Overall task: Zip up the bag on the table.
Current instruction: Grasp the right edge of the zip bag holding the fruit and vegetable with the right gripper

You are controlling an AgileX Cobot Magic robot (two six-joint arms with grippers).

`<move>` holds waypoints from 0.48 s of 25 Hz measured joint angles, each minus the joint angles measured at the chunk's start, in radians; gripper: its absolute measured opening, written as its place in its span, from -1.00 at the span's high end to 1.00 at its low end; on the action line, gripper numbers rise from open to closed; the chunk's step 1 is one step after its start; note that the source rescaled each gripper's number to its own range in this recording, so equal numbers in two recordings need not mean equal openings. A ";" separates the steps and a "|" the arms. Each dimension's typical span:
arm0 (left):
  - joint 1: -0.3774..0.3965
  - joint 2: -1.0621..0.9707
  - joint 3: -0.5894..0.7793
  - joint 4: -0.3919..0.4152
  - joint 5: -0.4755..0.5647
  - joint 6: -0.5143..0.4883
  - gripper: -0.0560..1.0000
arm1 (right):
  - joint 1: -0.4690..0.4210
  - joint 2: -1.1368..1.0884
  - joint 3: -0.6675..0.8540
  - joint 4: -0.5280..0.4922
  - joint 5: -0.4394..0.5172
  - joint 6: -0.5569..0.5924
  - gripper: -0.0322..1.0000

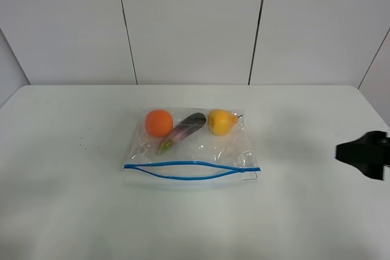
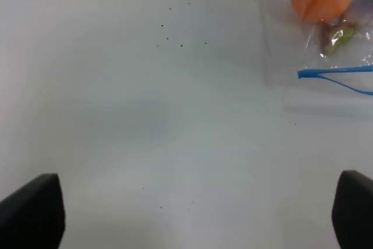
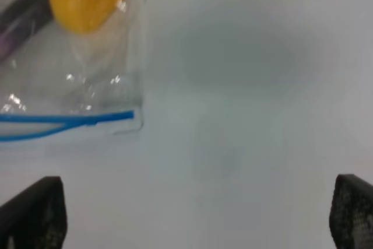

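A: Starting on the left, our left gripper point(image 2: 192, 214) hangs over bare table point(image 1: 73, 199), jaws spread wide, nothing in them, off beside the bag's orange end.

B: And the bag point(image 1: 190, 150) lies flat mid-table. We've got the orange point(image 1: 159, 122), eggplant point(image 1: 184, 131) and pear point(image 1: 222, 121) along the far side, and the blue zipper strip point(image 1: 192, 170) on the near edge.

A: Look at that strip: its two lines bow apart in the middle. Open, we'd say.

B: On the right, our right gripper point(image 3: 192, 214) is just as wide and empty, well clear of the pear corner.

A: What worries us from here?

B: The film looks light and slippery, so a one-sided pinch could drag the whole bag across the table. With the tracks parted, we might also press only one lip, or trap a fold and leave a gap.

A: Any labels?

B: None we can read. No brand, no print.
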 joint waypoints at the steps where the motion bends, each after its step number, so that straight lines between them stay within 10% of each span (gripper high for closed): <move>1: 0.000 0.000 0.000 0.000 0.000 0.000 -1.00 | 0.000 0.081 -0.004 0.062 -0.018 -0.076 -1.00; 12: 0.000 0.000 0.000 0.000 0.000 0.000 -1.00 | -0.056 0.748 -0.248 0.443 0.125 -0.623 -1.00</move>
